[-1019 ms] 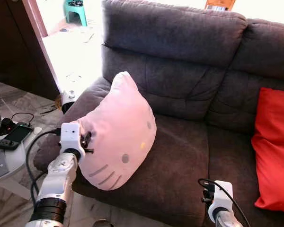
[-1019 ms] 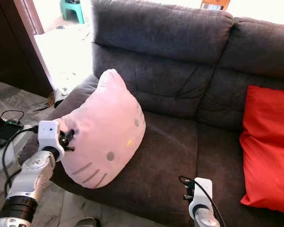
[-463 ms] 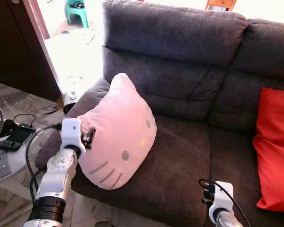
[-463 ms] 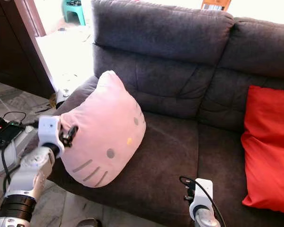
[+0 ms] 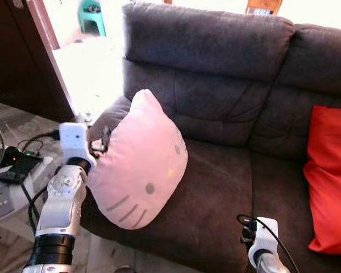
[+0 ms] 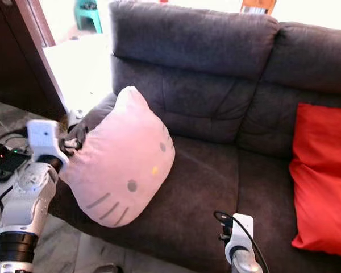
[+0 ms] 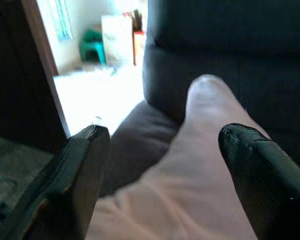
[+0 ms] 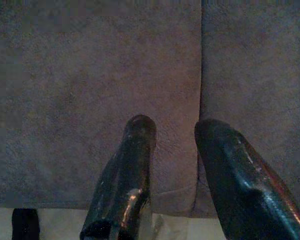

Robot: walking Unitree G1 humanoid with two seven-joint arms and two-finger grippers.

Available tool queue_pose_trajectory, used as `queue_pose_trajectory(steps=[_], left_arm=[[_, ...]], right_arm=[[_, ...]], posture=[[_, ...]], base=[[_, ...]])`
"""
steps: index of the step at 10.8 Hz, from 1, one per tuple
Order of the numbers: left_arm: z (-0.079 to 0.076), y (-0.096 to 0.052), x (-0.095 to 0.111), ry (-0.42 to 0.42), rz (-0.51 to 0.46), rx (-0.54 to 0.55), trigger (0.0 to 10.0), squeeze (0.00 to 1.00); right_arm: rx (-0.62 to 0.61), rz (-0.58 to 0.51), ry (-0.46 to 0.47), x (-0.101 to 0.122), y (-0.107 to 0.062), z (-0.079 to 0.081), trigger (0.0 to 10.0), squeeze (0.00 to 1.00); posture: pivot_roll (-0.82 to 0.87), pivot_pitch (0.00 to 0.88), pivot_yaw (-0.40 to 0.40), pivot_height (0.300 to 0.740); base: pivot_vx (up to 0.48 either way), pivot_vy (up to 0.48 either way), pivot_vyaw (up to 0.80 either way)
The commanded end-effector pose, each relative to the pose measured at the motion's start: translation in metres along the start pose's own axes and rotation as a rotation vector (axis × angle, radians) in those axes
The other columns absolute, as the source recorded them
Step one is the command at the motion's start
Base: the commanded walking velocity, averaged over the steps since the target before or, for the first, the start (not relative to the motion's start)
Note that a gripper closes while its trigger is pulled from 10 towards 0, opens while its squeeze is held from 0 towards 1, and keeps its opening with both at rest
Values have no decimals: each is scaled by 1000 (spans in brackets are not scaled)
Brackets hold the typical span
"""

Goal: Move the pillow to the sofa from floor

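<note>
We are leaning the pillow upright on the sofa seat's left end; left gripper, fingers apart, straddling its edge (soft, light, best pinched there). Right gripper is idling, fingers slightly apart.

Blurred across the left wrist view: pink pillow and both black fingers, bases cut off at the frame's foot. Cropped at the right margin: red cushion. Hidden behind the pillow: the sofa armrest's inner side.
</note>
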State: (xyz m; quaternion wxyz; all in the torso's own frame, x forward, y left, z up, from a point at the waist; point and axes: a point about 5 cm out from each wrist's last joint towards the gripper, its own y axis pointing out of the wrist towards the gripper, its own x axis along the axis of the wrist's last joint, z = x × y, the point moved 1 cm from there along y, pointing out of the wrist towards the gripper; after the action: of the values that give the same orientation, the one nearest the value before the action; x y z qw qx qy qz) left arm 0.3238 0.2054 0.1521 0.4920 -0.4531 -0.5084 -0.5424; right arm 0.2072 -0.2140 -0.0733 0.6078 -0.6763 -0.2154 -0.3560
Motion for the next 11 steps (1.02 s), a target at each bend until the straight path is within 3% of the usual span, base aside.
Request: queue_pose_trajectory(steps=[1, 2, 3, 4, 5, 6, 7, 9, 11], left_arm=[[0, -4, -9, 24, 14, 7, 10000, 0], [15, -17, -30, 82, 47, 81, 10000, 0], [56, -38, -51, 183, 125, 316, 10000, 0], [83, -59, -72, 219, 214, 451, 10000, 0], [101, -80, -92, 288, 300, 525, 10000, 0], [106, -98, -113, 289, 396, 546, 10000, 0], [95, -114, -145, 231, 558, 459, 10000, 0], [36, -129, -186, 129, 747, 112, 10000, 0], [13, -135, -201, 94, 836, 17, 10000, 0]], right_arm=[[0, -10, 25, 1, 0, 1, 10000, 0], [-22, 10, 1, -2, -1, -3, 10000, 0], [-62, 23, 0, -10, -5, -17, 10000, 0], [-91, 43, -14, -18, -9, -26, 10000, 0], [-133, 75, -27, -27, -13, -36, 10000, 0], [-166, 109, -26, -36, -17, -42, 10000, 0], [-177, 148, -11, -46, -22, -44, 10000, 0], [-96, 166, -22, -54, -23, -30, 10000, 0], [-50, 162, -32, -53, -21, -22, 10000, 0]], posture=[[141, 0, -37, 740], [134, 0, -36, 740], [135, 0, -36, 740], [135, 0, -37, 740], [135, 0, -37, 740], [129, 0, -35, 740], [127, 0, -35, 740], [125, 0, -39, 740], [111, 15, -39, 740]], base=[[0, 0, 0], [0, 0, 0], [0, 0, 0], [0, 0, 0], [0, 0, 0], [0, 0, 0], [0, 0, 0], [0, 0, 0], [0, 0, 0]])
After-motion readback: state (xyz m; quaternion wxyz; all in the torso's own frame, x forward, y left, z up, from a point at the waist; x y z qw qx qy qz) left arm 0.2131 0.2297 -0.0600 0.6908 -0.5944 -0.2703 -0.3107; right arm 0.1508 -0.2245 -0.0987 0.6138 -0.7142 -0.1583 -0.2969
